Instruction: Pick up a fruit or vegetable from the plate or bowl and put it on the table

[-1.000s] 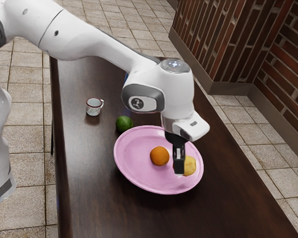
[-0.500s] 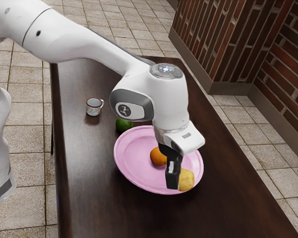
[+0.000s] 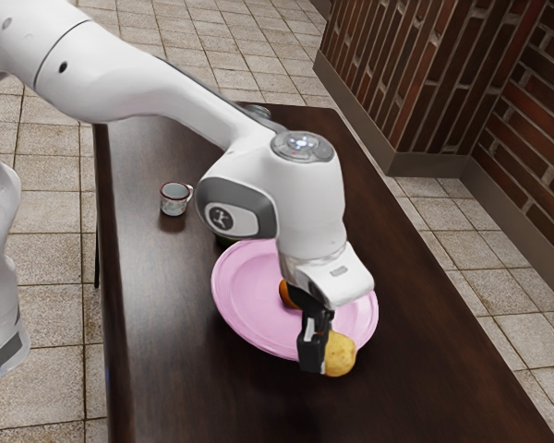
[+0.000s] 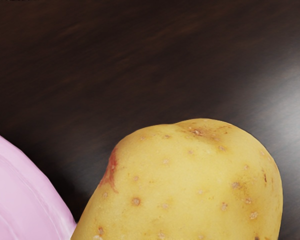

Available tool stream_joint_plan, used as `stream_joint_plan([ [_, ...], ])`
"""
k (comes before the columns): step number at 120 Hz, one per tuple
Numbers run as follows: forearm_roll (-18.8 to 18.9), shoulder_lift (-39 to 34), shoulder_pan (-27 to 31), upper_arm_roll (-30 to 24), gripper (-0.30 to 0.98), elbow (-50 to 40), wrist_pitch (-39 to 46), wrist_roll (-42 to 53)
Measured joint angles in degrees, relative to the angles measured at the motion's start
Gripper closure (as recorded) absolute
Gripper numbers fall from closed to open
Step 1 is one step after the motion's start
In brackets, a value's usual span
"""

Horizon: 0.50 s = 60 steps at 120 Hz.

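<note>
Exterior view: our gripper (image 3: 324, 362) is low over the near edge of the pink plate (image 3: 249, 300), and its fingers (image 3: 310, 349) are clamped on the potato (image 3: 341, 354). We see one black finger against the potato's side, toward the exterior view's left. The potato overlaps the plate's near rim in this view, and we cannot tell whether its underside touches the dark wooden surface (image 3: 189, 346).

In the wrist view we have the potato large and close, yellow with brown specks and a reddish patch on one side. The plate's edge lies beside it, with the surface beyond both.

On the plate we can make out the orange (image 3: 288, 293), partly hidden behind our hand. Just outside the plate's far side, a green fruit (image 3: 225, 241) is mostly covered by our arm (image 3: 309, 203). Farther toward the exterior view's left, a white mug (image 3: 174, 199) with a dark rim stands upright on the surface, its handle toward the exterior view's right. Beyond the surface we see the tiled floor (image 3: 42, 277) and a brick wall (image 3: 526, 138).
</note>
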Motion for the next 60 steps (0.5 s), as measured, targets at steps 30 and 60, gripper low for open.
stream_joint_plan([
  [30,-0.91,-0.20,0.05,-0.70,0.07,0.07,0.05,1.24],
  [60,-1.01,-0.14,0.10,-0.58,0.01,0.08,0.07,2.20],
])
